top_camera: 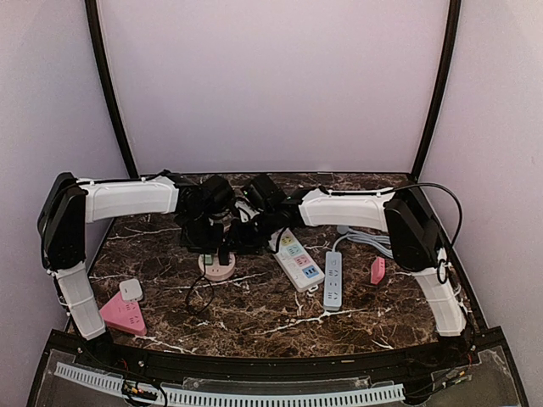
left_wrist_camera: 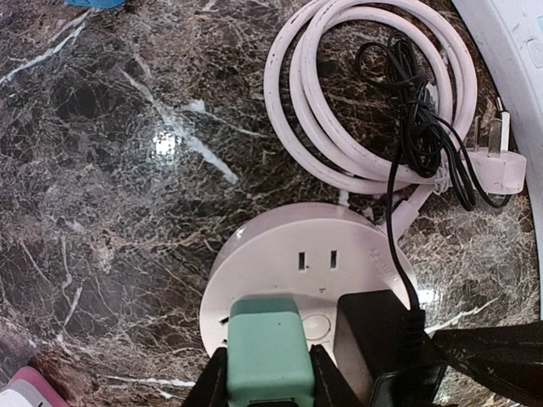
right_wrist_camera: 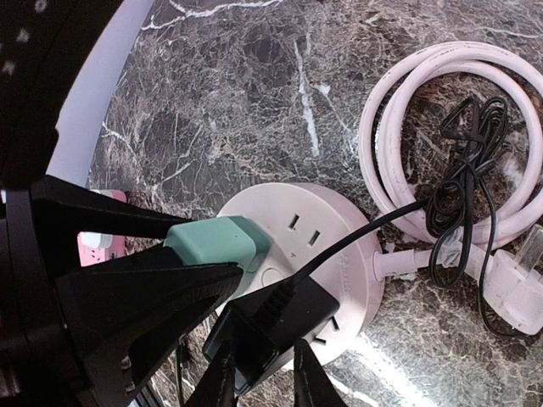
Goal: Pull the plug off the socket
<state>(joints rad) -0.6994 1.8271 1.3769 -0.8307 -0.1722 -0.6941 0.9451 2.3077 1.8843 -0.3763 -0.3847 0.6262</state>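
A round pale pink socket (top_camera: 217, 270) lies on the marble table, with both grippers over it. Two plugs stand in its top. The mint-green plug (left_wrist_camera: 265, 348) is clamped between the fingers of my left gripper (left_wrist_camera: 267, 381), which is shut on its sides. Beside it sits a black plug (right_wrist_camera: 271, 318) with a thin black cord, and my right gripper (right_wrist_camera: 263, 377) is opening just beside it. In the right wrist view the green plug (right_wrist_camera: 216, 242) and the socket (right_wrist_camera: 322, 229) show, with one free outlet facing up. Both plugs look seated in the socket.
The socket's thick white cable (left_wrist_camera: 339, 102) is coiled just behind it, tangled with the black cord (left_wrist_camera: 424, 127) and ending in a white plug (left_wrist_camera: 496, 165). A white power strip (top_camera: 299, 259), a grey strip (top_camera: 333, 278) and a pink block (top_camera: 377, 270) lie to the right. A pink triangular socket (top_camera: 125, 315) lies front left.
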